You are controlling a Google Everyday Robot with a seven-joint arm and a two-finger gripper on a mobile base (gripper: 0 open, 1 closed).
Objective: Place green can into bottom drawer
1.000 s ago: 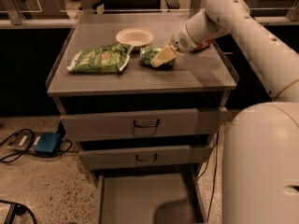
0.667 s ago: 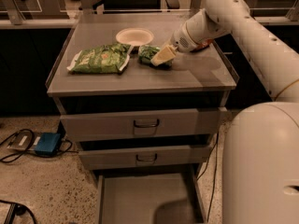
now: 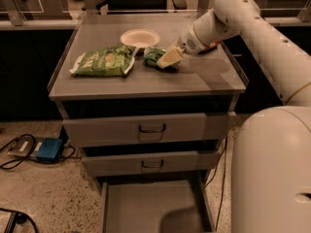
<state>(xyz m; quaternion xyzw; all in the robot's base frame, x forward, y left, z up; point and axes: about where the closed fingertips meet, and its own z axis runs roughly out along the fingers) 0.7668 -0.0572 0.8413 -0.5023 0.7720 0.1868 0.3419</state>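
Arm (image 3: 257, 30) stretched out, wrist (image 3: 195, 39) angled down; end effector (image 3: 166, 58) at lowered tip.

Lab-like workroom: grey metal drawer cabinet (image 3: 112, 128), speckled floor (image 3: 53, 200), loose cables (image 3: 13, 155), pincer (image 3: 166, 58) over the cabinet top.

On the grey metal cabinet top (image 3: 204, 79): round white paper plate (image 3: 139, 37) toward the back, centre. Flat green crinkly snack bag (image 3: 103, 62) front-left of the plate. Small shiny green can (image 3: 153, 55) just right of the bag, just in front of the plate. Two-finger gripper (image 3: 167, 58) against the can's right side, arm coming in from the right. Below the top, two shut grey drawers (image 3: 151, 128), one over the other. Under them the shallow grey metal bottom drawer (image 3: 146, 205), pulled out forward. Small blue box (image 3: 48, 149) on the floor, left of the cabinet.
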